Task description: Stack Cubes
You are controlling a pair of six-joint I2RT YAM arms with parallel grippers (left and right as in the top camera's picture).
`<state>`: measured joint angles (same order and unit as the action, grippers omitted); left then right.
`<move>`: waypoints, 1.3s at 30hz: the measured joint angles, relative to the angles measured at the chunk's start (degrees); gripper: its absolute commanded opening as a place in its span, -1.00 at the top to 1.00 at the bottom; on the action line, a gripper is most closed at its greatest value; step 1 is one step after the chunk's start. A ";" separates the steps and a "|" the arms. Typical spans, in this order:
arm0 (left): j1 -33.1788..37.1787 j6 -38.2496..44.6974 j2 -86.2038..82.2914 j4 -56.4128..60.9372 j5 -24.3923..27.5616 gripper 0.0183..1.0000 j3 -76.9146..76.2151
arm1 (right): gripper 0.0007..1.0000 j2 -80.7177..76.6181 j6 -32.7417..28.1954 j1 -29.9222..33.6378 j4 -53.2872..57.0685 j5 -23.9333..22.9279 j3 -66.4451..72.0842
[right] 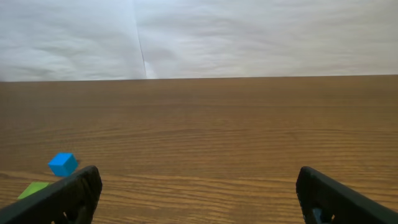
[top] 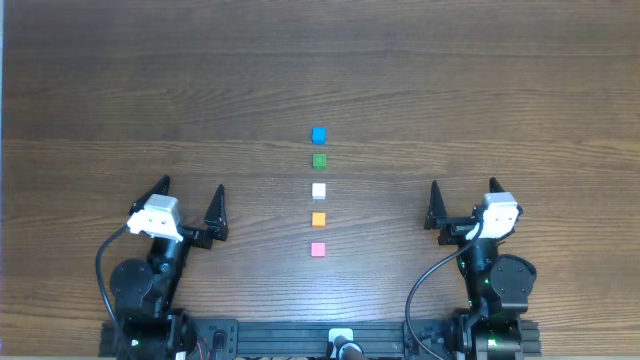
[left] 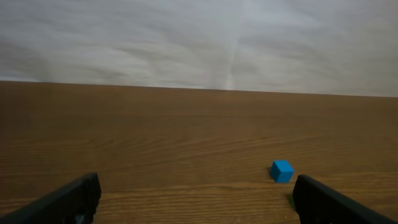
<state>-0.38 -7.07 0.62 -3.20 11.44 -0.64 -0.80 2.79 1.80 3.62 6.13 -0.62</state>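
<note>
Nearest the lens in the wrist views: black fingers [left: 68, 202], spread wide, nothing between them. Left hand [top: 192, 183] open and empty, low on the left side of the table [top: 500, 80], fingertips pointing up the top view. Right hand [top: 463, 183] likewise open and empty, mirrored on the right side, well apart from the left.

Table: brown wood grain, filling most of the top view. Pale wall [left: 186, 37] behind its far edge.

Left arm [top: 150, 280] and right arm [top: 495, 280] standing at the near edge, a black cable [top: 103, 275] looped beside the left one.

Five small cubes in one straight line down the middle of the table, between the two hands, each apart from its neighbours, none stacked. Order far to near:
- blue cube [top: 318, 135]
- green cube [top: 319, 161]
- white cube [top: 319, 190], roughly level with both hands' fingertips
- orange cube [top: 319, 218]
- pink cube [top: 318, 249], closest to the arm bases

Left wrist view: blue cube flat on the table, ahead of the fingers. Right wrist view: blue cube and green cube just past one finger, green the closer of the two, partly cut off.
</note>
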 measured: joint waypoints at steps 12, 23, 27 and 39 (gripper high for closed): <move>0.00 0.00 0.00 0.00 0.00 -1.00 0.00 | -0.99 0.00 0.00 0.00 0.00 0.00 0.00; 0.00 -4.13 0.00 0.17 0.02 -1.00 0.00 | -0.98 0.00 0.02 0.00 0.00 0.00 0.00; -1.18 -11.63 2.86 -1.46 3.87 -0.99 -3.52 | -0.98 0.00 0.02 0.00 0.04 0.00 0.00; -16.04 -17.09 33.66 -28.83 18.69 -0.87 -45.20 | -0.98 0.15 0.00 -0.04 0.02 -0.02 0.00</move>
<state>-16.43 -24.16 34.28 -32.03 30.13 -45.84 -0.64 2.79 1.76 3.64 6.11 -0.62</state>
